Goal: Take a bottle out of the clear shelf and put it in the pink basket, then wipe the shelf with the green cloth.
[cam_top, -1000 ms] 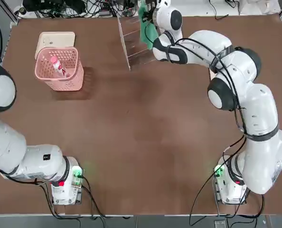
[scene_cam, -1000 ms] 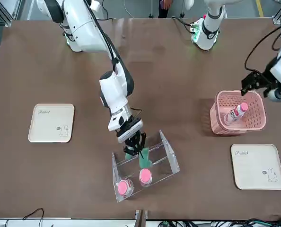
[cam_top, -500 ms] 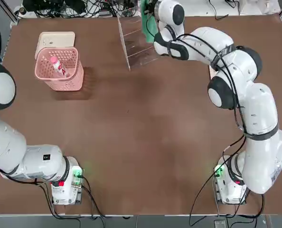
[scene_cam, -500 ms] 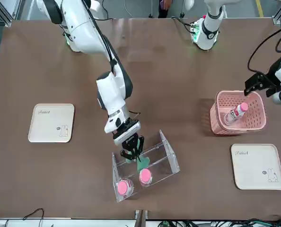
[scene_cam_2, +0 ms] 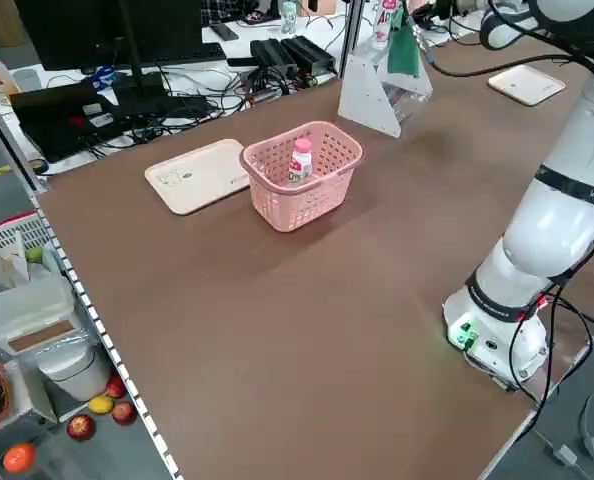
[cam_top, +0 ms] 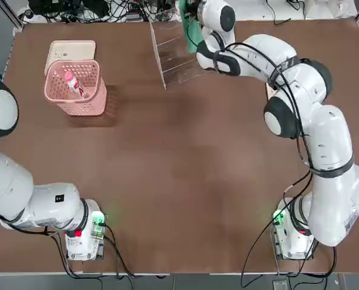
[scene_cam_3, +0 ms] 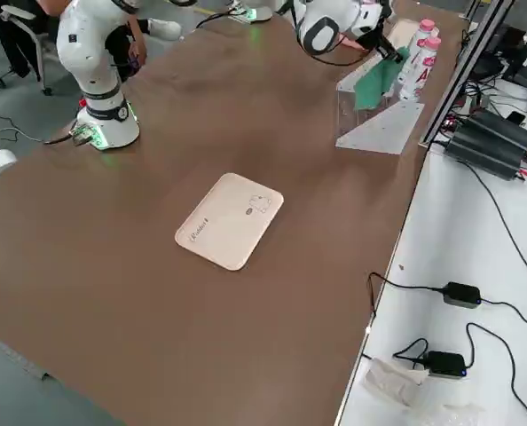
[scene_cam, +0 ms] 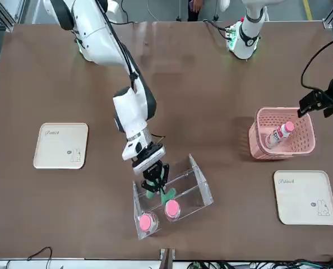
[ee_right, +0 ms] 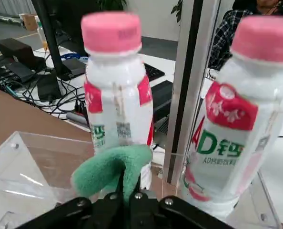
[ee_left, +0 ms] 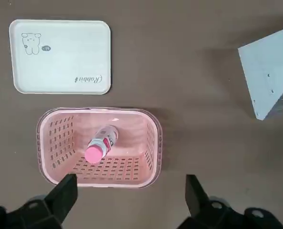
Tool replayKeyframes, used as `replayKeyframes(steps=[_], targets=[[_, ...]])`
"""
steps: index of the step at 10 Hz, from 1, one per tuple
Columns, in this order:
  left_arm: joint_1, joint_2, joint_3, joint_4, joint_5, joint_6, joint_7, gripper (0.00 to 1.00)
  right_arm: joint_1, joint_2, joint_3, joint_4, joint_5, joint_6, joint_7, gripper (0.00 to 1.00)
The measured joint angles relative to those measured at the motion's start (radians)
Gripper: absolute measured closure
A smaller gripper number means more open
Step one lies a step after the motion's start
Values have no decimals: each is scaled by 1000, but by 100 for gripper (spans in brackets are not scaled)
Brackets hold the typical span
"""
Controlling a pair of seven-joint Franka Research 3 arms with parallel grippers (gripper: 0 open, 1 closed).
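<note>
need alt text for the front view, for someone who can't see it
The right gripper holds the green cloth inside the clear shelf, beside two pink-capped bottles. Across the table, a bottle lies in the pink basket.

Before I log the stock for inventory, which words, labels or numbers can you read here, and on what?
"AD钙" on the label of a bottle in the shelf
"Rabbit" on the cream tray beside the basket, seen reversed
Small print on the other shelf bottle: too blurred to read
Label of the bottle in the basket: too small to read

Green cloth (scene_cam: pixel 165 194) — deeper along the clear shelf (scene_cam: pixel 197 185); left gripper (scene_cam: pixel 311 103) — farther from basket (scene_cam: pixel 309 147).
</note>
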Motion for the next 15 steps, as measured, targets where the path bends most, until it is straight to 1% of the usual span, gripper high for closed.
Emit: replayKeyframes(steps=[3,8,10,13,15], targets=[[4,-23,3,3,3,0,0,0,-3,29,-1,0,0,1,0,98],[4,-26,4,3,3,0,4,0,-10,40,-6,5,0,1,-3,98],[12,-29,5,3,3,-1,4,0,1,57,-3,25,0,2,-2,98],[74,-31,7,3,1,-1,18,0,27,76,3,61,1,2,2,98],[64,-31,-5,3,1,-1,18,0,40,86,6,83,4,2,9,98]])
